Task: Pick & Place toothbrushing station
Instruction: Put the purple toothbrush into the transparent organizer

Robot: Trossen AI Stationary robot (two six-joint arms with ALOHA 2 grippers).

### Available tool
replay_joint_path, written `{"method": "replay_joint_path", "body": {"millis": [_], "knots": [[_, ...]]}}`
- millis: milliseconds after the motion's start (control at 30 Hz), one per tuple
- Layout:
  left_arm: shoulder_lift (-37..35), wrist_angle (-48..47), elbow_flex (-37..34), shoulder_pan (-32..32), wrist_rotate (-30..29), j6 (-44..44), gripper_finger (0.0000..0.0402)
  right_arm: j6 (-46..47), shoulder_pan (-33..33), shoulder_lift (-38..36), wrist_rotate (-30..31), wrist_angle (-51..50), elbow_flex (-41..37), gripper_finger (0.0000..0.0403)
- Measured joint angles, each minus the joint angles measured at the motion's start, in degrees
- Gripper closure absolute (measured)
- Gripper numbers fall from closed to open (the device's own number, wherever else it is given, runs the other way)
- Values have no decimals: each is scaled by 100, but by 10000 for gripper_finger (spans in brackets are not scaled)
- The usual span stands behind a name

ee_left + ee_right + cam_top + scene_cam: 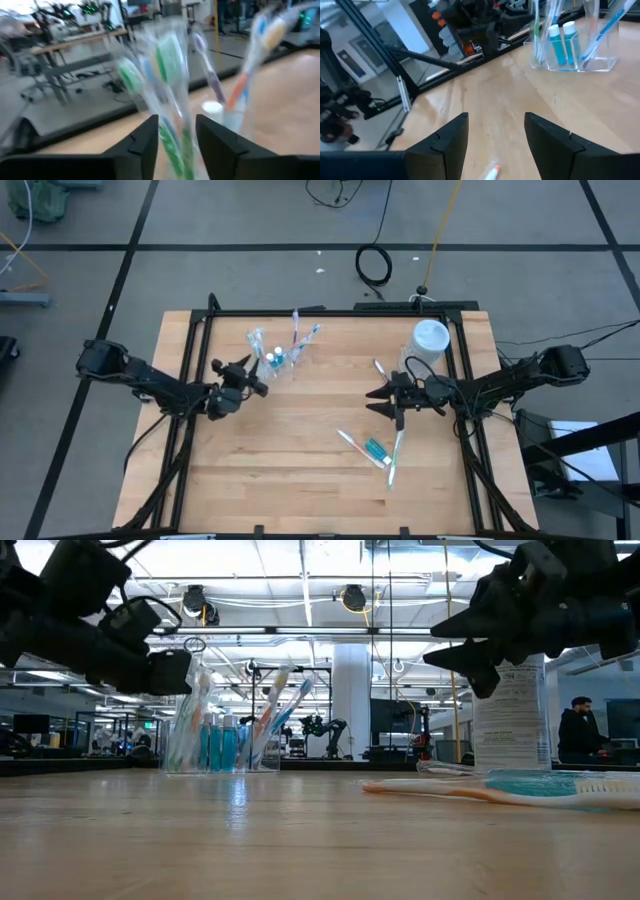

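Observation:
A clear plastic cup [275,360] stands at the far left of the table. It holds several pastel toothbrushes [275,705] and two teal tubes [564,42]. My left gripper [258,377] is beside the cup at brush-top height. In the left wrist view its fingers [176,125] stand on either side of clear-wrapped green toothbrushes [170,65]. My right gripper [375,402] is open and empty above the table's middle right. Two loose toothbrushes [352,442] [396,455] and a teal tube [375,448] lie flat near it. Another brush [380,367] lies farther back. My left gripper has the wrapped green toothbrushes [176,140] showing in the narrow gap between its two fingers. The view is blurred, and I cannot tell whether the fingers touch them.
A tall white lidded container [430,340] stands at the far right of the table, behind my right gripper. A black frame [330,311] runs along the table's edges. Bare wood lies between the cup and the loose brushes and along the near edge.

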Motion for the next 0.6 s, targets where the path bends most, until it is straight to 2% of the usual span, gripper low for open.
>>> {"method": "replay_joint_path", "body": {"millis": [167,300,400,533,600], "knots": [[-572,7,122,-233,-126,695,234,-201,0,2,462,1,0,216],[-956,13,294,-510,-130,1175,234,-289,-2,2,1151,-24,0,216],[-1168,27,399,-741,-102,1200,240,1,-10,2,1592,-25,1,216],[-1255,13,422,-980,239,1135,251,-82,-6,4,1597,-86,2,216],[-1255,-19,422,-1071,435,1133,256,-307,133,5,1364,189,3,216]]}}
